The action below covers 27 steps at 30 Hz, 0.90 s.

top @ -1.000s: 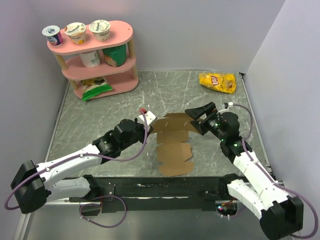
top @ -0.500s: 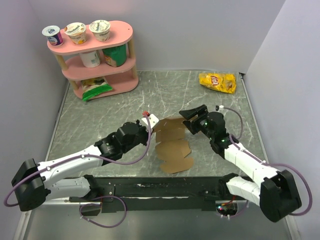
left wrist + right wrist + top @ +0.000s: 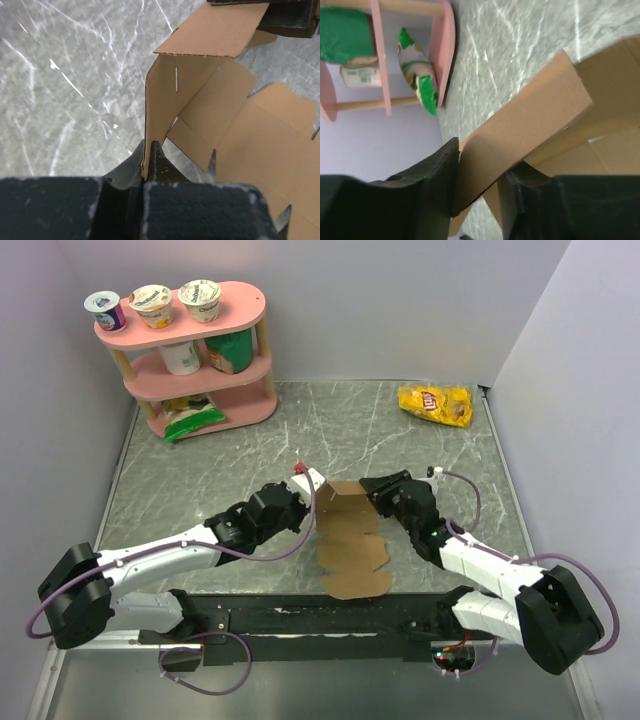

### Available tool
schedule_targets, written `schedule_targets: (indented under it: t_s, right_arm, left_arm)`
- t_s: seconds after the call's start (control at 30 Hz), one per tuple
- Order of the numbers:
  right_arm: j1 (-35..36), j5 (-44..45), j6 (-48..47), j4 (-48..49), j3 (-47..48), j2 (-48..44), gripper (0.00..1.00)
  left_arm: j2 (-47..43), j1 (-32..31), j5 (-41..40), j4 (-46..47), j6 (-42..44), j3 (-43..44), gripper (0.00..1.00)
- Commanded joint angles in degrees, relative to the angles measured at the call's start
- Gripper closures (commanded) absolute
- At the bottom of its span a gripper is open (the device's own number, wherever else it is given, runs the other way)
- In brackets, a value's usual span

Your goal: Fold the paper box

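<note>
The paper box [image 3: 350, 540] is a flat brown die-cut sheet on the table, its far end folded up. My left gripper [image 3: 312, 502] is shut on the left edge of an upright panel [image 3: 165, 100]; its fingertips [image 3: 145, 150] pinch the thin cardboard. My right gripper [image 3: 375, 490] reaches the raised top flap [image 3: 530, 125] from the right. Its jaws [image 3: 482, 160] stand on either side of that flap, partly closed and still gapped; the left finger [image 3: 440, 165] touches the cardboard. The right gripper's dark body [image 3: 280, 15] also shows behind the flap in the left wrist view.
A pink three-level shelf [image 3: 190, 350] with yoghurt cups and green packets stands at the back left; it shows as well in the right wrist view [image 3: 445, 45]. A yellow chip bag [image 3: 435, 403] lies at the back right. Grey walls close in both sides.
My right gripper has moved left and down onto the box's raised flap while its jaws narrowed. My left gripper has barely moved, still holding the box edge, and the far panel now stands more upright.
</note>
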Motion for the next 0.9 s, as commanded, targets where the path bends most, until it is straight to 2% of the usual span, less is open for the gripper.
schedule_targets:
  t_s: [0.0, 0.03, 0.17, 0.23, 0.27, 0.3, 0.33, 0.37, 0.4, 0.47, 0.6, 0.7, 0.87]
  right_arm:
    - [1.93, 8.57, 0.30, 6.05, -3.02, 1.79, 0.67]
    - [2.37, 11.11, 0.31, 6.67, -3.55, 1.79, 0.71]
    - [3.77, 15.35, -1.71, 7.29, -4.17, 1.35, 0.73]
    - [4.13, 16.84, -1.98, 7.20, -4.34, 1.09, 0.74]
    - [4.13, 17.02, -1.89, 7.20, -4.43, 0.74, 0.74]
    - [4.21, 17.20, -1.72, 6.77, -4.35, 0.65, 0.74]
    - [4.22, 17.20, -1.54, 6.33, -4.26, 0.47, 0.74]
    - [4.22, 17.37, -1.63, 5.89, -3.82, 0.21, 0.74]
    - [4.39, 17.29, -1.72, 5.01, -3.38, 0.12, 0.74]
    - [4.39, 17.46, -1.54, 1.24, -1.72, 0.12, 0.74]
    - [4.48, 17.03, -2.07, -3.51, 0.92, -0.23, 0.78]
    - [4.39, 16.85, -2.86, -8.16, 3.30, -0.50, 0.82]
    - [4.13, 14.74, -7.94, -13.61, 9.18, 1.34, 0.87]
  left_arm:
    - [2.19, -0.26, -0.52, 0.08, -3.14, 2.80, 0.99]
    - [2.72, -0.26, -0.87, -0.27, -3.58, 3.06, 0.99]
    - [5.88, -0.17, -1.75, -3.17, -7.88, 4.82, 0.98]
    - [6.77, -0.26, -2.28, -3.44, -10.94, 5.70, 0.95]
    - [7.21, -0.17, -2.28, -5.09, -11.92, 5.70, 0.88]
    - [7.38, -0.17, -2.45, -5.29, -13.06, 5.87, 0.65]
    - [7.21, -0.08, -2.28, -5.55, -14.81, 5.88, 0.52]
    - [6.43, -0.08, -2.19, -5.64, -15.44, 5.70, 0.28]
    - [5.64, -0.08, -2.45, -5.46, -16.05, 5.27, 0.19]
    - [2.75, -0.17, -3.68, -5.64, -17.03, 3.86, 0.09]
    - [-4.20, -0.17, -4.39, -7.84, -13.52, 3.42, 0.09]
    - [-7.82, -0.17, 1.48, -4.51, -7.55, 2.71, 0.12]
    - [-1.34, -0.17, 3.87, -0.29, -3.23, 3.15, 0.26]
